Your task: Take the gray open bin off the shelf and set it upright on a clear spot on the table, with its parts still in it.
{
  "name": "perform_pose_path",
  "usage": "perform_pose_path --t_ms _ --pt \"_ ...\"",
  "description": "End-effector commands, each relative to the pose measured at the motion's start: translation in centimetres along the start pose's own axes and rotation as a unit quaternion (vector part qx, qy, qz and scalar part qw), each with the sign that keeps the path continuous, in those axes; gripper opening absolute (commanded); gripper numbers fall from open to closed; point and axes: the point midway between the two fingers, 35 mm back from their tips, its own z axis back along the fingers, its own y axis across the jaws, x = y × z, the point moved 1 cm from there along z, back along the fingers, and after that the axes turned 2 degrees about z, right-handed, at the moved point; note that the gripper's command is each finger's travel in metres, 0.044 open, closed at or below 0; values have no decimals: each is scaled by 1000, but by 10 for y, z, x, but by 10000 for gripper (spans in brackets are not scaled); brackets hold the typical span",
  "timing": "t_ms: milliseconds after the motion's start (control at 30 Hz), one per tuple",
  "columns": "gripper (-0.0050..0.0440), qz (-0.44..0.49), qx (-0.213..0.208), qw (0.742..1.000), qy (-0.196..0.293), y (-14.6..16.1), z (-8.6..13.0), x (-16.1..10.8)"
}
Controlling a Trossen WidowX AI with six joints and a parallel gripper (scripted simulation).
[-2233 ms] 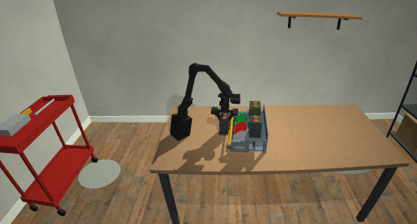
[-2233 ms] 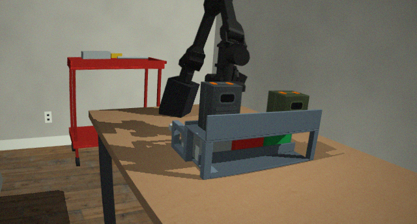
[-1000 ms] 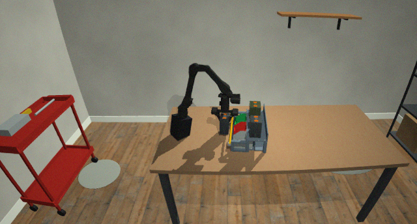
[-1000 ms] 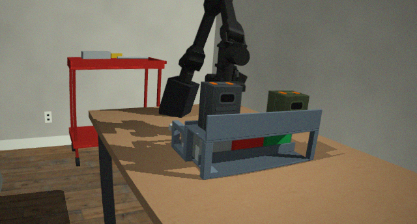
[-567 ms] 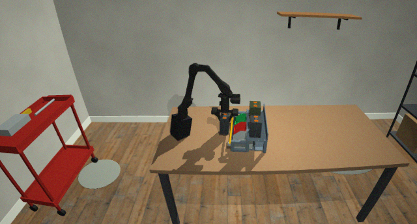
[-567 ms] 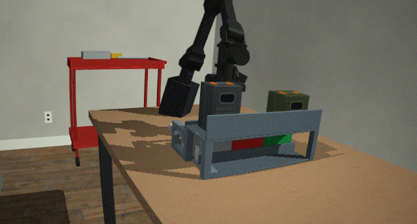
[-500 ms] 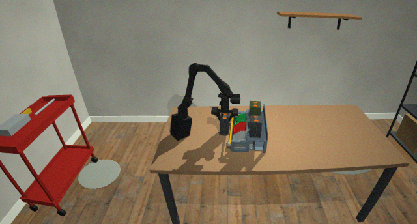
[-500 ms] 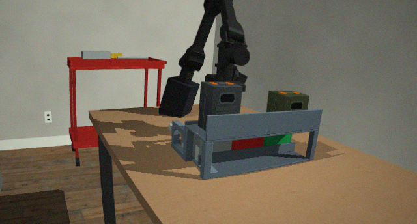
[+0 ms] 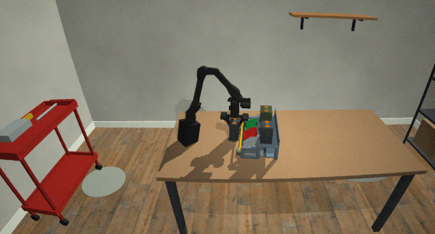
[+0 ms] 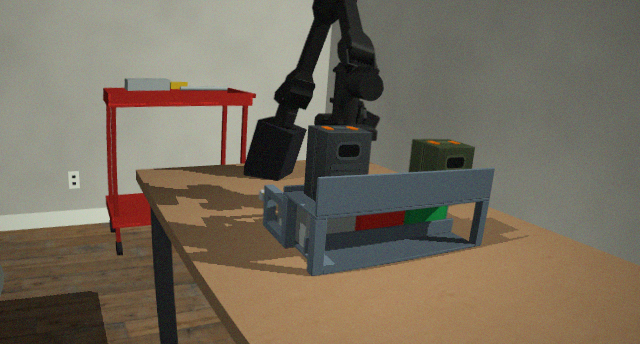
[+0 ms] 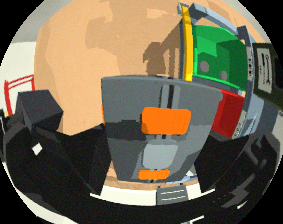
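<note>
The gray closed case [image 9: 234, 130] with orange latches on it stands upright at table level, just left of the blue-gray shelf [image 9: 259, 139]. My gripper [image 9: 234, 120] comes down on it from above and is shut on it. In the wrist view the case [image 11: 154, 139] fills the middle, with two orange latches on its top. I cannot tell whether its bottom touches the table. In the exterior view my gripper [image 10: 350, 121] is behind the shelf [image 10: 380, 219], and the held case is hidden there.
The shelf holds a dark bin [image 9: 266, 132] and an olive bin [image 9: 266, 112] on top, with green [image 9: 251, 123] and red [image 9: 251, 133] bins below. My arm's base [image 9: 188, 132] stands at the table's left. A red cart [image 9: 41, 149] is on the floor at the left.
</note>
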Motion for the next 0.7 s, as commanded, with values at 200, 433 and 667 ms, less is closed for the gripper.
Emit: perform_pose_path --t_ms 200,433,667 --pt "0 3 -21 1000 2 -8 10 1" --pt "0 4 -29 1000 3 -10 14 1" --pt "0 4 -29 1000 3 -10 14 1"
